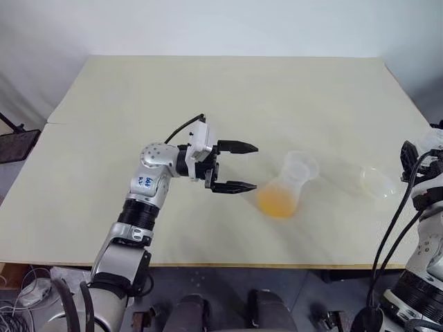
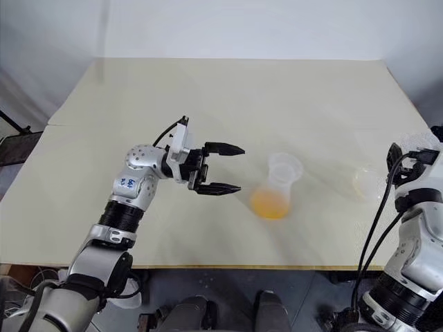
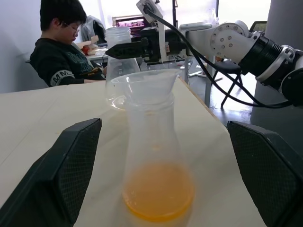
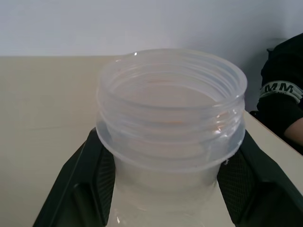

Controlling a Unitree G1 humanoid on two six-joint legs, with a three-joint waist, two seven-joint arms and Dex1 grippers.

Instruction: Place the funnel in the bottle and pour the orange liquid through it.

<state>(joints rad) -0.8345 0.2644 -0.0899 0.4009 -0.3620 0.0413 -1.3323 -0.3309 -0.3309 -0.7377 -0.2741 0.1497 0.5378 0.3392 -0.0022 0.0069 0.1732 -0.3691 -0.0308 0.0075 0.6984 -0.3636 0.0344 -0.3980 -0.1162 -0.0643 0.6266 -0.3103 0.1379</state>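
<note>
Lab or office, plain table (image 1: 208,90), seated person (image 3: 61,52), monitor (image 3: 130,21)

- A pale cream table (image 1: 228,97) is stretching wide beneath a plain white wall (image 1: 221,28).
- Grey floor (image 2: 426,62) is showing past the table's edges.
- A seated person (image 3: 61,52) is sitting beyond the jaws, bright window light glowing behind.

The left arm reaches level over the table, its black two-fingered left gripper (image 1: 235,167) pointing right, fingers spread wide. The right gripper (image 4: 165,189), at the table's right edge, is clamped on a clear plastic threaded flask neck (image 4: 171,113)
</note>
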